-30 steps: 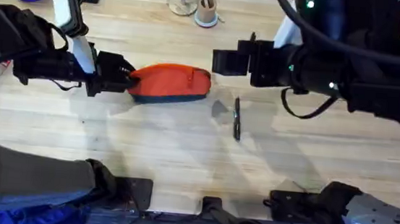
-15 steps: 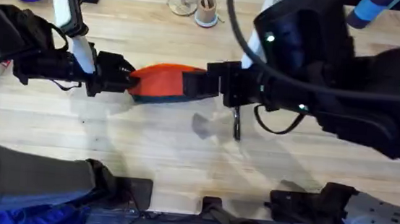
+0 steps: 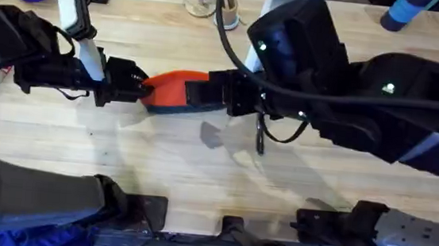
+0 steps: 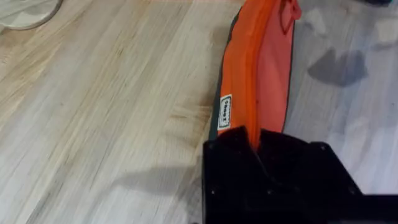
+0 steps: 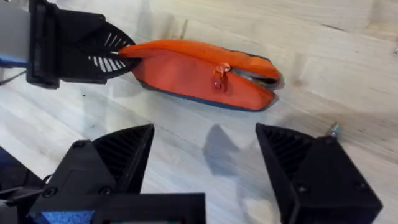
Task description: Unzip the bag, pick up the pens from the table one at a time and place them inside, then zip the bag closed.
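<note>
The left arm stretches level across the tabletop (image 3: 161, 158), its gripper (image 3: 139, 86) with fingers pinching the near end of the orange bag (image 3: 176, 89), which lies flat on the wood. The right arm reaches low across the middle, wrist angled down, its gripper (image 5: 205, 165) with fingers (image 5: 121, 155) spread wide just short of the bag's zip pull (image 5: 219, 74). A pen (image 3: 260, 138) lies beside the right fingers.

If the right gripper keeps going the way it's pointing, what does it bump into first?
Most likely the bag. The right gripper has its jaws open, facing the pouch near its zip pull, with bare table between them. The left gripper holds the bag's far end. Depth is hard to judge.
</note>
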Tool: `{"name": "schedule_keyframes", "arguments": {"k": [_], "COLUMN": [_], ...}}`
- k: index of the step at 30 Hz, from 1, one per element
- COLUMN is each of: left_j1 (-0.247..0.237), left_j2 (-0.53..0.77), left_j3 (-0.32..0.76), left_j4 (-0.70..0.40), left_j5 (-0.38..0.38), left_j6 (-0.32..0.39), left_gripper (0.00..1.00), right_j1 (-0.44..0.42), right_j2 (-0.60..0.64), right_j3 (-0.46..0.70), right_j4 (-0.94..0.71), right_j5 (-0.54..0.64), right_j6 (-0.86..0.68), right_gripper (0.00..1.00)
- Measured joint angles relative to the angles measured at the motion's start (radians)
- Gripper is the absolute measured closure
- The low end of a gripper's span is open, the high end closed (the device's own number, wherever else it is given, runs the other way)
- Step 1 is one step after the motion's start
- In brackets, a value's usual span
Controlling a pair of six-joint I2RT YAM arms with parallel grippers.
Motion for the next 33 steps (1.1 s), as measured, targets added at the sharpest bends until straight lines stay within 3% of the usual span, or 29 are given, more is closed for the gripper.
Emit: {"name": "schedule_keyframes", "arguments": {"k": [33], "left_j1": [0.0], "left_j2": [0.0], "left_j3": [0.0], "left_j4": [-0.002], "left_j5": [0.0], "left_j6": [0.0], "left_gripper": [0.957], "right_j1": [0.0], "right_j2": [0.205], "right_j3": [-0.001], "right_j4": [0.176], "right_j5": [-0.048], "right_j6": [0.0], "right_gripper": [0.005]}}
